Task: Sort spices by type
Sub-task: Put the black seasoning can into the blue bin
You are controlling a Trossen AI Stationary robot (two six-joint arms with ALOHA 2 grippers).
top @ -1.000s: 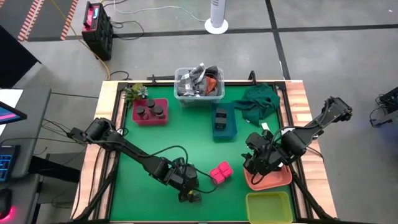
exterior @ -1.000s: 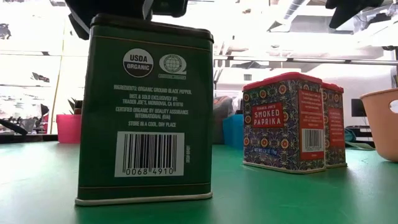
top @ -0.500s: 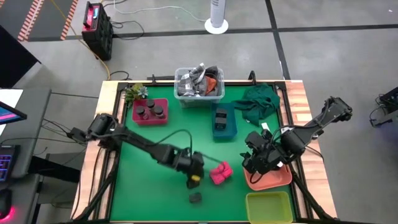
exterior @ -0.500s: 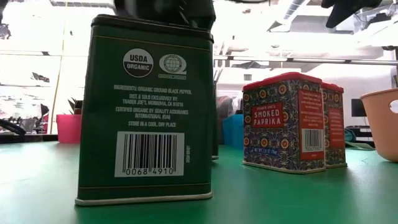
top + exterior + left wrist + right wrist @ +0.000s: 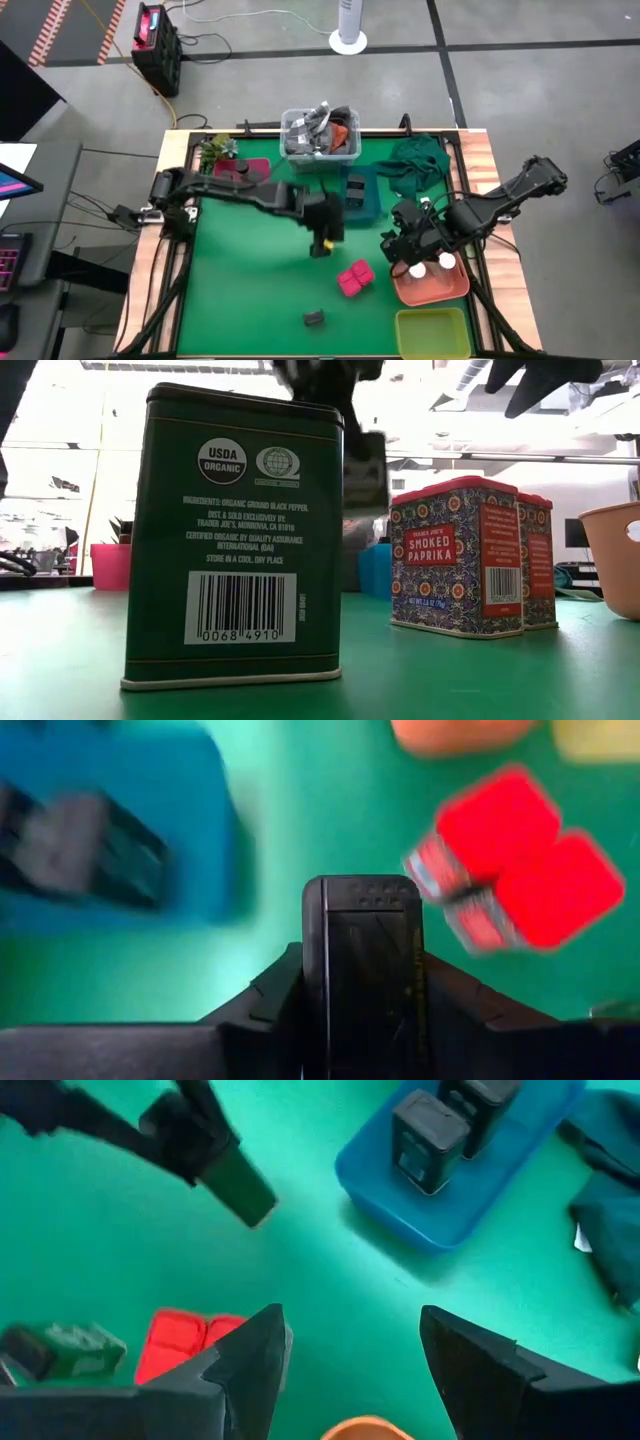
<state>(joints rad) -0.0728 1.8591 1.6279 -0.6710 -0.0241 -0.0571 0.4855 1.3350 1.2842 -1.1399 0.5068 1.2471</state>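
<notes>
My left gripper (image 5: 322, 238) hangs over the table's middle, shut on a dark grey rectangular box (image 5: 362, 960) that also shows in the right wrist view (image 5: 240, 1185). Just beyond it the blue tray (image 5: 372, 208) holds two more dark boxes (image 5: 355, 188). Two bright pink blocks (image 5: 353, 278) stand side by side on the green mat. Another dark box (image 5: 314, 318), a green pepper tin (image 5: 235, 550), stands on its base near the near edge. My right gripper (image 5: 398, 248) hovers open beside the salmon tray (image 5: 430, 290), which holds white-capped jars (image 5: 445, 262). My left gripper pinches the dark box between its two fingers (image 5: 270, 995), one on each long side. The box's end (image 5: 362, 895) sticks out past the fingertips. The fingers point down at a slant, and the box hangs tilted and clear of the mat.
A pink tray (image 5: 240, 180) with dark round jars sits at the far left, partly under my left arm. A clear bin of clutter (image 5: 320, 135) and a green cloth (image 5: 415, 165) lie along the far edge. A yellow tray (image 5: 432, 333) stands at the near right.
My left gripper has risen from near the near edge and travelled toward the far edge, up to the blue tray, carrying one dark box lifted clear. The other dark box stayed in place. My right gripper has shifted slightly toward the table's left.
</notes>
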